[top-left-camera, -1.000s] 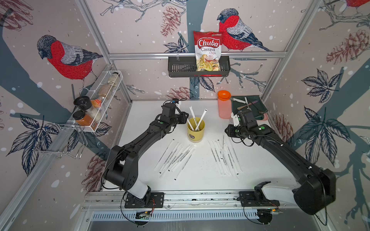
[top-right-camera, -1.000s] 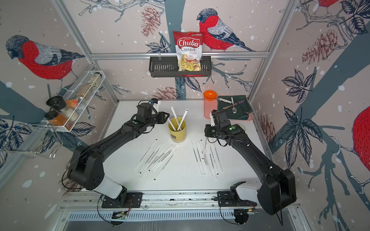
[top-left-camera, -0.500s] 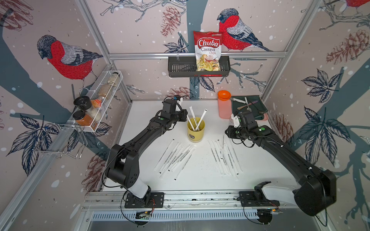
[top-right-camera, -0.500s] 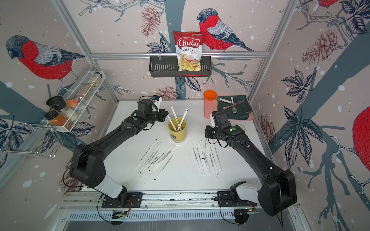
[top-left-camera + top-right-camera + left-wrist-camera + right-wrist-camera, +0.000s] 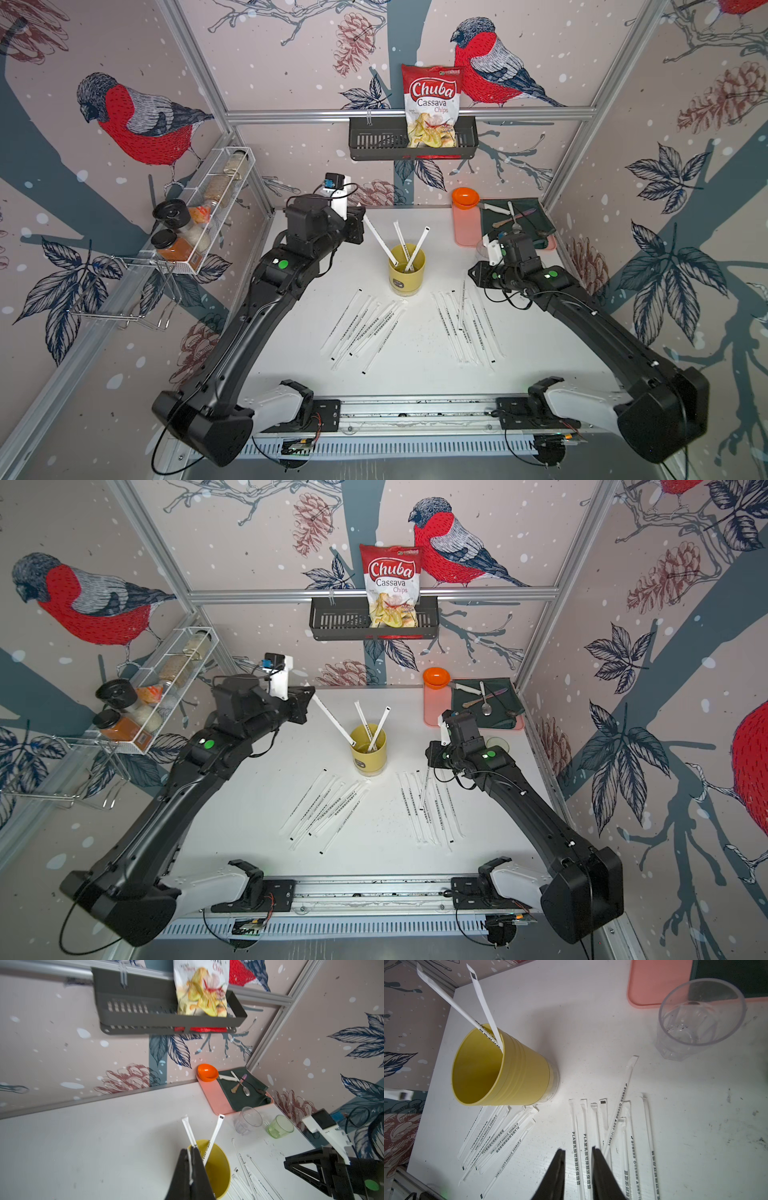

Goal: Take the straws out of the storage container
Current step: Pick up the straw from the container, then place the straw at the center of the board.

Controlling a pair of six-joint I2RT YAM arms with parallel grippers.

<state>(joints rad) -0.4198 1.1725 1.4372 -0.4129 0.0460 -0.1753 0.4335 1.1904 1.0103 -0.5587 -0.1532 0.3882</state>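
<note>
Left gripper (image 5: 189,1150) pinches one thin paper-wrapped straw (image 5: 380,240) shut above the ribbed yellow cup (image 5: 406,274) (two straws (image 5: 419,247) lean inside); right gripper (image 5: 578,1150), part-open, hangs empty over flat straws (image 5: 585,1122).

The chip bag (image 5: 432,106) reads "Chuba Cassava Chips"; straws (image 5: 574,1142) (paper-wrapped) read "PLA"

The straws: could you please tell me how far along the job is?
Done: two groups of white paper-wrapped straws lie on the table. In hand: the left hand is shut on one straw, tip at the rim of the pale yellow plastic cup. Left: two straws stand in the cup.
</note>
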